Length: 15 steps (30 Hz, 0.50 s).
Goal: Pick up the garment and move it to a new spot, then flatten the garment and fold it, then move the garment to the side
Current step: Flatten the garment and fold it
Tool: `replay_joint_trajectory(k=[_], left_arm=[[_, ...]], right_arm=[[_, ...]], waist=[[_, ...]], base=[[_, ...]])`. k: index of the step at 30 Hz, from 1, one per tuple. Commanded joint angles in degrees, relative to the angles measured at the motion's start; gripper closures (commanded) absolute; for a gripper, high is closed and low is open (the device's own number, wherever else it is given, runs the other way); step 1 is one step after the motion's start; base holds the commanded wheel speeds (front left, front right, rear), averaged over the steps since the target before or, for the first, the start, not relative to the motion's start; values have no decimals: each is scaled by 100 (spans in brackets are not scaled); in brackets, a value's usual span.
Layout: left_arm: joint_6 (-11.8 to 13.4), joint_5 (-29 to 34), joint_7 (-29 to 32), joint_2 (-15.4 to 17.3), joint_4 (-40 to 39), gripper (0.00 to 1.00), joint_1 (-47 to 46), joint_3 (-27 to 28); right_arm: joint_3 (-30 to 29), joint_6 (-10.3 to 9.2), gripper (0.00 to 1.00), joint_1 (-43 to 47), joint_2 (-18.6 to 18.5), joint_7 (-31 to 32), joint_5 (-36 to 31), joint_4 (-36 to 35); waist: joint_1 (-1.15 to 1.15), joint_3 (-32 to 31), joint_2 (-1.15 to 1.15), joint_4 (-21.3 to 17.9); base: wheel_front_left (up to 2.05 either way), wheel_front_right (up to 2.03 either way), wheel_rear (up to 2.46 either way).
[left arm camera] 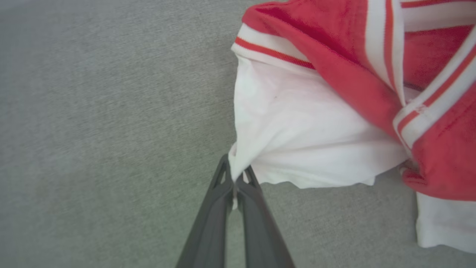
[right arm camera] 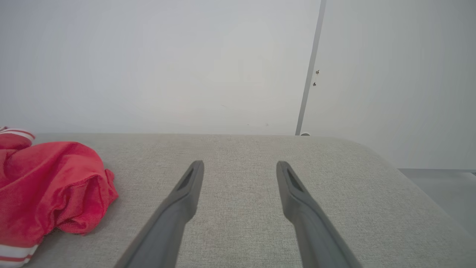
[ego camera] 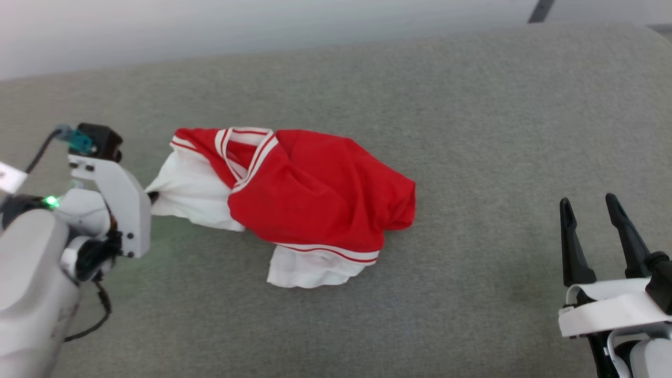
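One garment: we count a single red T-shirt, the garment (ego camera: 320, 194), bunched in a heap on the grey upholstered surface (ego camera: 472, 115), left of the middle in the head view.
Two sleeve ends: both are white. The left sleeve end (ego camera: 189, 197) is drawn out to a peak toward the robot's left. The near sleeve end (ego camera: 310, 270) sticks out from under the red body on the side nearest us.
Stripe trim: we see thin red-and-white bands at the neck opening and where each sleeve end meets the red cloth.
Two grippers: the left gripper (left arm camera: 235, 178) and the right gripper (ego camera: 588, 202), each with two long dark fingers.
Left gripper, state: its fingers are pressed together and clamped on the tip of the left sleeve end. In the left wrist view we see a sliver of white cloth pinched between them.
Left arm, pose: the pale forearm enters the head view at the lower left. The wrist is turned so the fingers point toward the robot's right, low over the surface and into the cloth.
Right gripper, state: its fingers stand wide apart, with bare grey surface showing between them.
Right arm, pose: it sits at the lower right of the head view, fingers pointing away from us, well apart from the garment. In the right wrist view the red heap lies at the left edge, with a pale wall (right arm camera: 148, 56) behind.
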Motion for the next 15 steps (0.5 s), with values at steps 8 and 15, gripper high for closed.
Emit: replay_joint_trajectory(k=[8, 15], left_arm=[[289, 80, -145, 603, -966, 100, 558, 179], [743, -51, -216, 1123, -1827, 100, 1271, 494]], right_arm=[[-4, -4, 0, 194, -26, -3, -39, 48], [-10, -4, 0, 288, -35, -3, -19, 90]], waist=[[0, -335, 0, 435], [0, -504, 0, 669]], base=[[0, 0, 0], [0, 0, 0]])
